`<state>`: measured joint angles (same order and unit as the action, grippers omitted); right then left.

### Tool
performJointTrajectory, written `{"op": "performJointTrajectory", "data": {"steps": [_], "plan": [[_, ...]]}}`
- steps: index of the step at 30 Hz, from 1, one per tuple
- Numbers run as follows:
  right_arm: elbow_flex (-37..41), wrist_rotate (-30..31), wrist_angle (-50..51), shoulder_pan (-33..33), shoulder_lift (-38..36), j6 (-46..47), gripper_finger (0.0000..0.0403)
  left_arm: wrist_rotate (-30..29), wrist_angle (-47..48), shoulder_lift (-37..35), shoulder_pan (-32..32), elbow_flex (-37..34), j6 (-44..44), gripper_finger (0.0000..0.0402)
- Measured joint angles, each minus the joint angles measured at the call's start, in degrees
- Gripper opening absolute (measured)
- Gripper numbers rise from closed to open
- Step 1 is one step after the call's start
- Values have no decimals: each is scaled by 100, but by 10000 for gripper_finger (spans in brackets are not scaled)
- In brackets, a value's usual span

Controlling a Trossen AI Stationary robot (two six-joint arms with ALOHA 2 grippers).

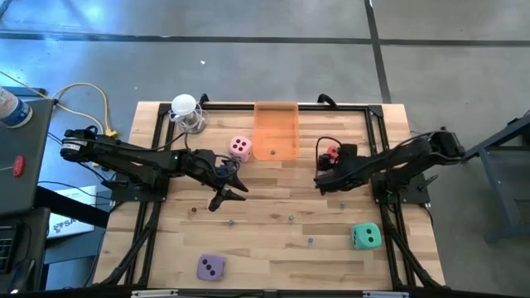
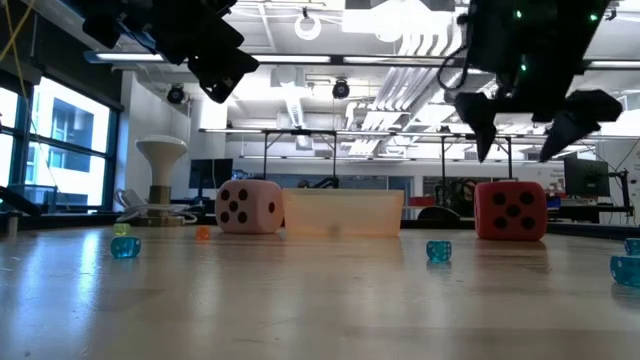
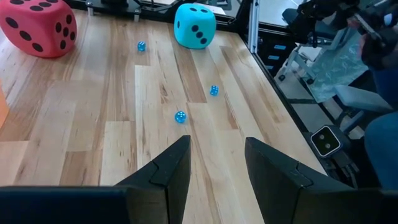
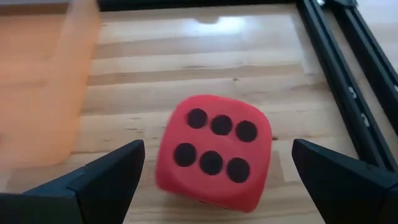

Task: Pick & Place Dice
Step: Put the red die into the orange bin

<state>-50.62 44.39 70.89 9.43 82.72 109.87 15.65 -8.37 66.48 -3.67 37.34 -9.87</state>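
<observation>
Your soft red foam die [image 4: 212, 152] sits on the wooden table [image 1: 273, 236] right of the translucent orange bin [image 1: 275, 131]. Right gripper [image 2: 528, 128] hovers above it, fingers wide apart, nothing held. Left gripper [image 1: 234, 185] waits mid-table, fingers partly apart, empty.

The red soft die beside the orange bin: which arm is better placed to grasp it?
Probably the right. The right gripper hangs open, the red soft die below its fingers; the left gripper is farther away.

Right end effector [image 4: 217, 171] wide open
</observation>
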Motion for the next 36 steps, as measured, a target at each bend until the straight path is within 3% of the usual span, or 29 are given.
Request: {"op": "performJointTrajectory", "data": {"steps": [4,15,23,36], "plan": [[239,269,-169,-4,-7,427,400,-1,14,0,0,0,0,148],[556,392,-832,-4,-7,455,400,-1,14,0,0,0,149,148],[659,1014,-1093,-2,-7,395,400,-1,5,0,1,0,151,148],[659,929,-1253,0,-7,-42,400,-1,1,0,56,0,103,148]]}}
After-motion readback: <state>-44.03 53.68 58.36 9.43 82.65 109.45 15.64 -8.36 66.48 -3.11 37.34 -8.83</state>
